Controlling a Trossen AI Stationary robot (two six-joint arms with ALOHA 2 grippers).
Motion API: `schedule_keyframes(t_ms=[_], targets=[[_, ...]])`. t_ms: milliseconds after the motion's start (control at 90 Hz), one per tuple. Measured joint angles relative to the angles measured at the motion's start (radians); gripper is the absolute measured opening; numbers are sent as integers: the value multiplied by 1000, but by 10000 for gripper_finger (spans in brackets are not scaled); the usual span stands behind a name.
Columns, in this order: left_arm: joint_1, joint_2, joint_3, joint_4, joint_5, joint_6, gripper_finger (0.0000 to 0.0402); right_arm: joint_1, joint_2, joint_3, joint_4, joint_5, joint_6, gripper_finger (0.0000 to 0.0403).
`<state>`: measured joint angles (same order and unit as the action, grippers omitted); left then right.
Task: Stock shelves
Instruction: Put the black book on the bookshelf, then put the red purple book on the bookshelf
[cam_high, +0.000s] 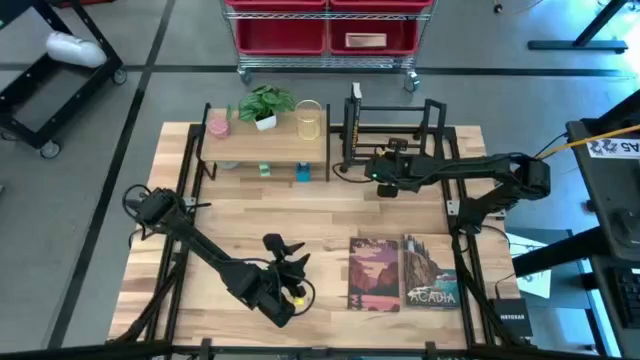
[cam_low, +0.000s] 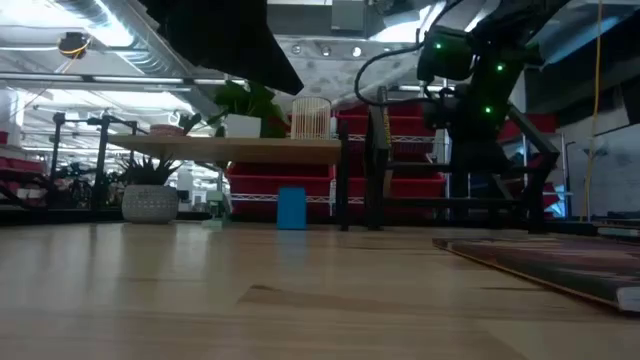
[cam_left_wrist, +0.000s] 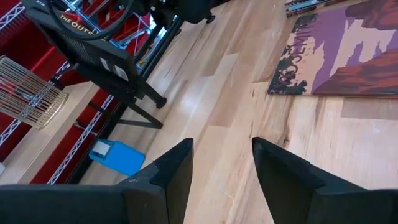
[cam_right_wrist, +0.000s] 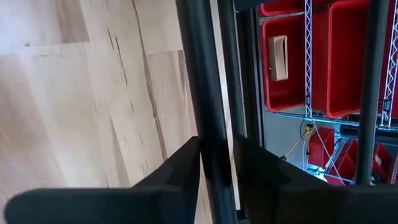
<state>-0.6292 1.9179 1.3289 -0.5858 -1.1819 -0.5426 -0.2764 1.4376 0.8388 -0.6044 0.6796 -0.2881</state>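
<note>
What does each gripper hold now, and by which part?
The right gripper is open around a bar of the black book rack. The left gripper is open over the table and holds nothing.

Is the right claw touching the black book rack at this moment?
Touching. The right wrist view shows the right claw with its fingers on either side of a bar of the black book rack, with a gap at the right-hand finger.

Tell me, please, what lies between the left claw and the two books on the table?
Nothing: in the high view, only bare wooden table separates the left claw from the two books. The left wrist view shows the same.
</note>
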Motion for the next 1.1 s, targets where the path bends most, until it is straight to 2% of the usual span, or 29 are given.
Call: schedule_keyframes(t_ms=[133, 311, 556, 822, 967, 1100], targets=[[0, 0, 0, 0, 0, 5, 153, 0, 0, 0, -22, 0, 14, 112], [0, 0, 0, 0, 0, 7, 153, 1, -14, -1, -34, -8, 15, 166], [0, 0, 0, 0, 0, 9, 153, 54, -105, -1, -59, -10, 23, 225], [0, 0, 0, 0, 0, 11, 153, 220, -218, -1, -160, 95, 121, 231], [0, 0, 0, 0, 0, 11, 153, 357, -247, -1, -182, 93, 245, 231], [0, 0, 0, 0, 0, 9, 153, 520, -248, -1, -191, 43, 366, 231]])
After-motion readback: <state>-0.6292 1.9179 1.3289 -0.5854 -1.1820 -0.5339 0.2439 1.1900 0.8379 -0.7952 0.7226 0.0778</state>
